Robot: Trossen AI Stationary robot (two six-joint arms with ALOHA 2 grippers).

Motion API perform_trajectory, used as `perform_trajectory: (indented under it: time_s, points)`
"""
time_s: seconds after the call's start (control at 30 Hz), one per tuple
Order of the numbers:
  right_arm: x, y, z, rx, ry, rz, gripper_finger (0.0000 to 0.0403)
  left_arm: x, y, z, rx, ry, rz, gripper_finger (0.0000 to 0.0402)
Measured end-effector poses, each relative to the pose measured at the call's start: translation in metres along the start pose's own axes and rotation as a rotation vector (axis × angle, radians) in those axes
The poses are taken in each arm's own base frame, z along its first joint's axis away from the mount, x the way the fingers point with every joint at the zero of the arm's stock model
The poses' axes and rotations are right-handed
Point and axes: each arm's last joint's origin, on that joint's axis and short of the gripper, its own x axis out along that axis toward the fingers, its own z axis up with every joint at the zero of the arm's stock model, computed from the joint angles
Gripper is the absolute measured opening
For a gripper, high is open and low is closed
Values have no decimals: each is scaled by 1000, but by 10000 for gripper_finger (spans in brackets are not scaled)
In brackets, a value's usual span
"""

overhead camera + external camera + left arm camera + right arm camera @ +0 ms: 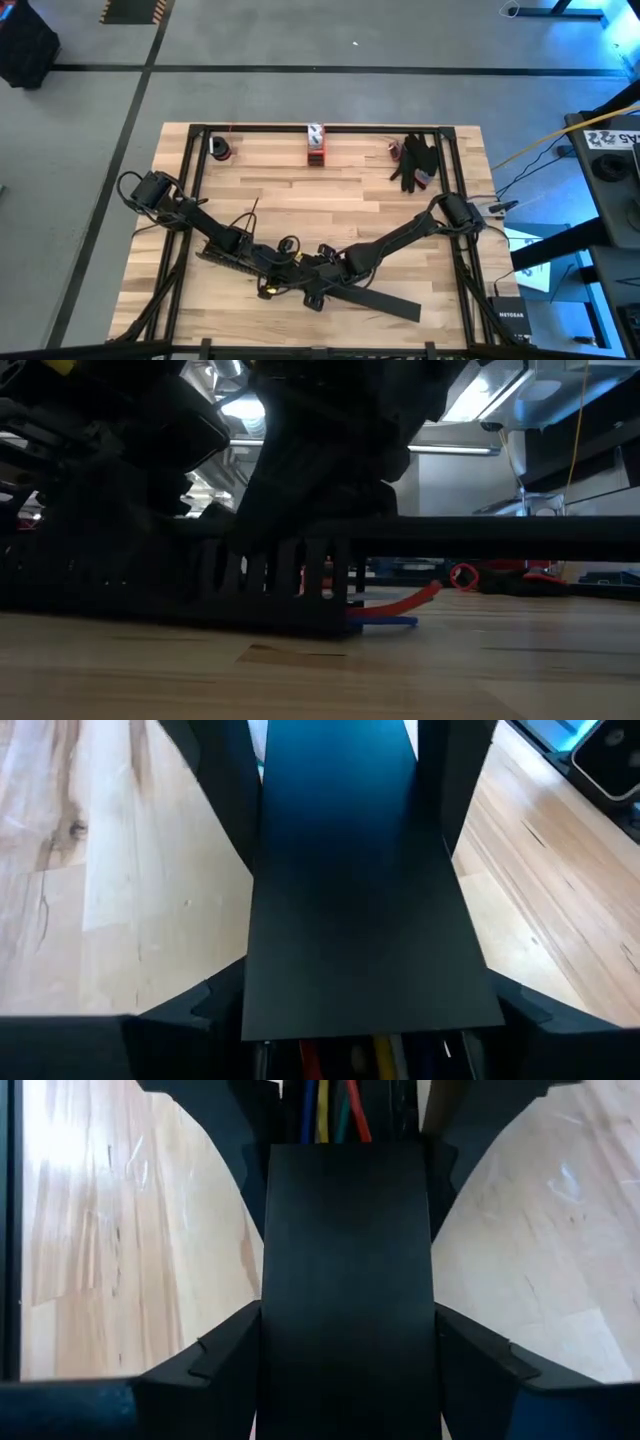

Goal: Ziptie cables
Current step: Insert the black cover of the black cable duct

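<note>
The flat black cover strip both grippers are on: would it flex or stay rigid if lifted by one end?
Probably fairly stiff: the flat black cover strip looks straight and flat in both wrist views, and in the low view it juts level past the slotted bar without drooping. Its smooth surface may be slippery. The cables beneath look floppier.

Pale wooden table (pixel 300 195) in a black frame, standing on grey floor (pixel 400 40) crossed by a dark line. Ceiling strip lights (pixel 455 450) glow beyond.
</note>
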Motion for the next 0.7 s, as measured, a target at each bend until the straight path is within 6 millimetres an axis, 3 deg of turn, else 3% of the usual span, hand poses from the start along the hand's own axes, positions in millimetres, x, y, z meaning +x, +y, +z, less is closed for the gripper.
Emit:
perform_trajectory:
  time_s: [0.23,0.43,0.7]
  points:
    - [4,1,-1,0,3,-7,230,2,0,2,52,-4,1,238]
    - [3,1,-3,-26,30,-17,230,2,0,9,67,45,-24,270]
    - [4,0,-7,-46,46,-45,230,-22,-1,21,64,206,-27,284]
